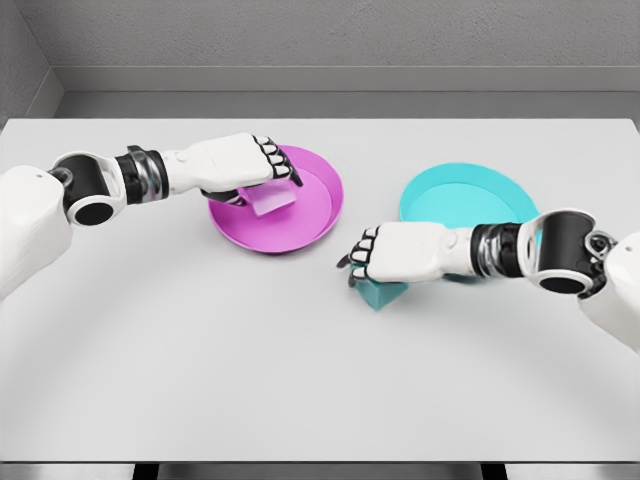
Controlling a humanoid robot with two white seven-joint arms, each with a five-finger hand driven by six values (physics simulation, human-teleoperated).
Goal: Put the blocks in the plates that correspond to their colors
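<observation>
1. Table (300,400): a plain light grey surface; its near part is bare, and all the task's things lie in its middle band.
2. Right hand (372,260): the right arm enters from the right edge and runs nearly level toward the left, back of the hand upward, fingers curled down over the teal block (385,292). The fingers close around the block's upper part.
3. Teal block: a small solid-coloured piece on the table just near and left of the teal plate (465,198), outside its rim. Only its lower portion shows beneath the hand, so its long axis cannot be told.
4. Teal plate: a round shallow dish with a raised rim, right of centre; the right forearm crosses its near edge.
5. Left hand (262,168): the left arm enters from the left edge and reaches rightward, knuckles up, fingers bent down over the pink block (270,200), gripping it from above.
6. Pink block: pale pink, flat-faced, inside the magenta plate (320,205) in its left half, slightly tilted; whether it touches the plate floor cannot be told.
7. Magenta plate: round, rimmed, left of centre, well apart from the teal plate.
</observation>
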